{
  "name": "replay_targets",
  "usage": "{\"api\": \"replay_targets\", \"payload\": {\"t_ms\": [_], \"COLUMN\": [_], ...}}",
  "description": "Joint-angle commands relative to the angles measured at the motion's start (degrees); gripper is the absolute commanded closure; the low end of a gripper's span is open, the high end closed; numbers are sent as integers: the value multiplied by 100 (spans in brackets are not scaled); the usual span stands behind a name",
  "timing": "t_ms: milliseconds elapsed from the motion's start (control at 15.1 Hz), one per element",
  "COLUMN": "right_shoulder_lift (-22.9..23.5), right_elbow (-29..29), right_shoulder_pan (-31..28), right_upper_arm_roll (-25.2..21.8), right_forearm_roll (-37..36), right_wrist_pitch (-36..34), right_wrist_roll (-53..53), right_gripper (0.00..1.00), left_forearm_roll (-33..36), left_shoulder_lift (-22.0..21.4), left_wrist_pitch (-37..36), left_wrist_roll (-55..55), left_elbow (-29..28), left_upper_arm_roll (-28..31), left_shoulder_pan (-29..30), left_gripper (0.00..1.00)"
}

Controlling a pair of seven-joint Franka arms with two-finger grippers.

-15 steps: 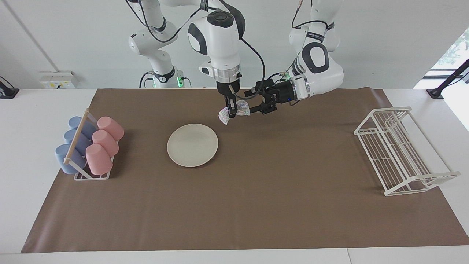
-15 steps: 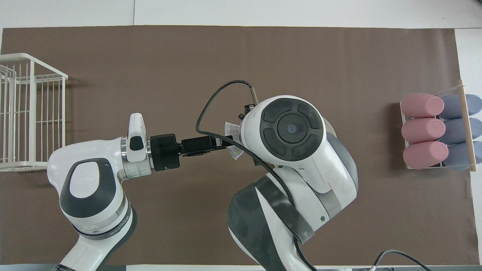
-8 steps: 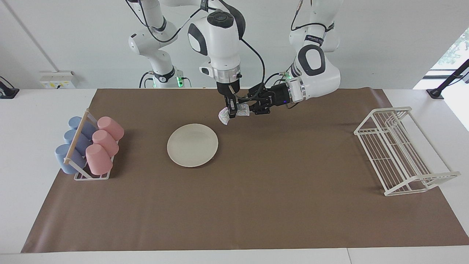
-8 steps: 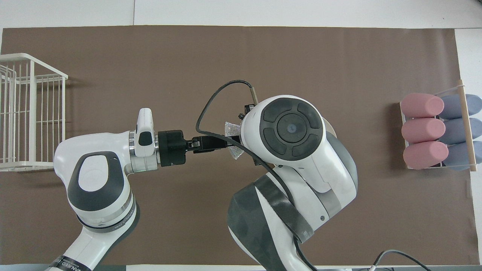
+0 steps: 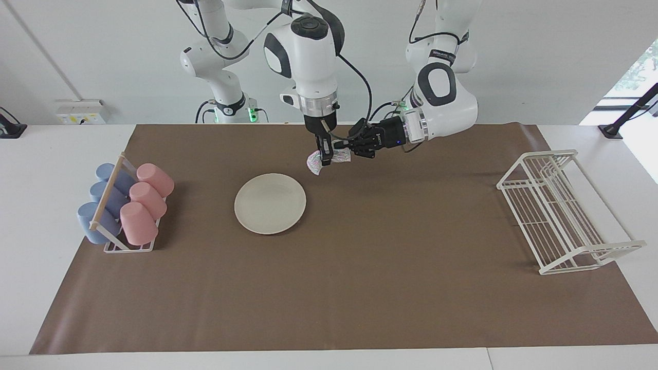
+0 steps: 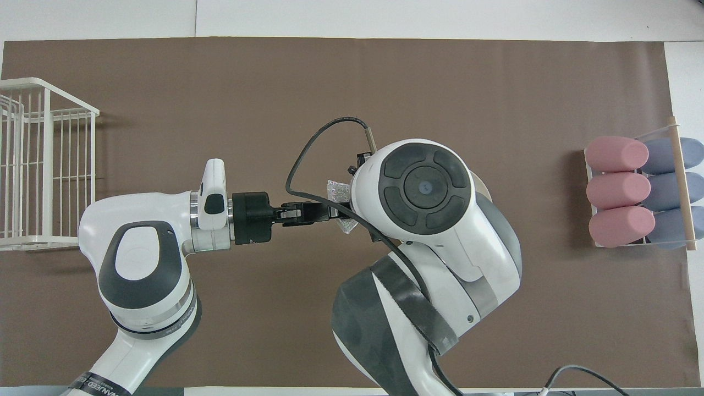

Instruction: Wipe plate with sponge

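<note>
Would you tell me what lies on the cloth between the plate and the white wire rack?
Only bare brown cloth between plate and white wire rack, in the facing view.

Both arms wear glossy white shells with dark grey joint caps and black bands. The right arm (image 5: 307, 54) carries a silver wrist ring and a looping black cable. The left arm (image 5: 442, 105) has a silver ring and printed lettering near its base. Each ends in a black pincer.

No text was readable; only a blurred, illegible label on the left arm (image 6: 102, 381).
</note>
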Motion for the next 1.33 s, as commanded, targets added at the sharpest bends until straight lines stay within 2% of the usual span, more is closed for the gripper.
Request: {"api": "replay_targets", "payload": {"t_ms": [0,66,133,199,265,531,663,995,1260], "right_shoulder_lift": [73,82,82,82,82,-6,-67,-541,-972], "right_elbow": [152,144,144,126,100,82,64,-93,-102], "right_shoulder_pan": [-71,-54,-54,-63,-71,-150,-352,-1036,-1810], "right_upper_arm_roll": [12,12,12,12,3,-41,-41,-50,-50], "right_forearm_roll": [-114,-114,-96,-87,-79,-34,-35,-43,-43], "right_wrist_pitch": [-70,-61,-69,-43,0,18,-8,-411,-1017], "right_wrist_roll": [25,-106,-229,-247,-178,-291,-763,-2809,-5120], "right_gripper": [100,97,77,19,0,0,0,0,0], "left_forearm_roll": [114,140,149,149,149,158,463,2080,3853], "left_shoulder_lift": [35,35,35,35,26,17,0,-27,61], "left_wrist_pitch": [-158,-158,-158,-158,-158,-158,-141,-429,-1124], "left_wrist_roll": [-117,-117,-125,-134,-143,-222,-484,-2144,-3672], "left_elbow": [26,35,35,35,35,35,79,798,1843], "left_upper_arm_roll": [65,65,65,65,65,74,83,92,92], "left_shoulder_pan": [-9,26,43,44,44,61,70,473,791], "left_gripper": [100,100,100,100,100,100,100,100,100]}}
